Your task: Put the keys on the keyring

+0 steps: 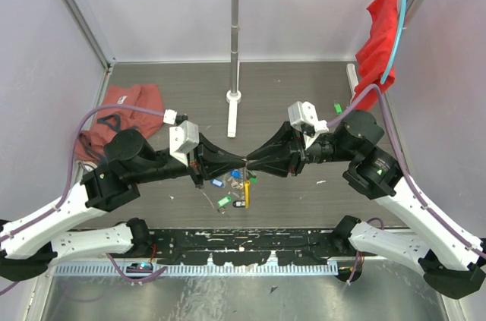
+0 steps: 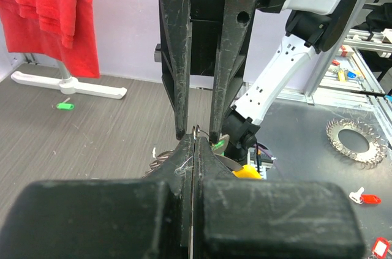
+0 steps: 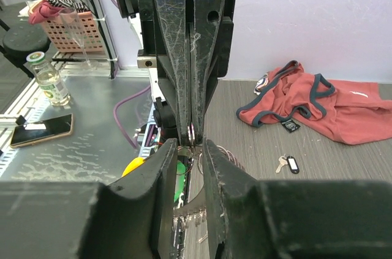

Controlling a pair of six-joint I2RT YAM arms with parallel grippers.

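My two grippers meet tip to tip above the table's middle. The left gripper (image 1: pixel 241 160) (image 2: pixel 196 139) is shut on a thin wire loop of the keyring (image 2: pixel 197 130), whose silvery coils (image 2: pixel 160 158) and yellow part (image 2: pixel 248 172) hang below. My right gripper (image 1: pixel 249 160) (image 3: pixel 190 149) stands with its jaws apart on either side of the left tips and the loop. Several keys hang or lie under the tips, with blue (image 1: pixel 216 182), green (image 1: pixel 224 200) and black (image 1: pixel 239 204) tags. A black-tagged key (image 3: pixel 288 164) lies loose on the table.
A stand's pole (image 1: pixel 234 48) rises behind the grippers, with a red cloth (image 1: pixel 380 40) hanging at the right. A reddish garment (image 1: pixel 121 108) lies at the back left. A green-tagged key (image 1: pixel 337 108) lies at the far right. A beaded metal ring (image 2: pixel 350 139) rests on the side bench.
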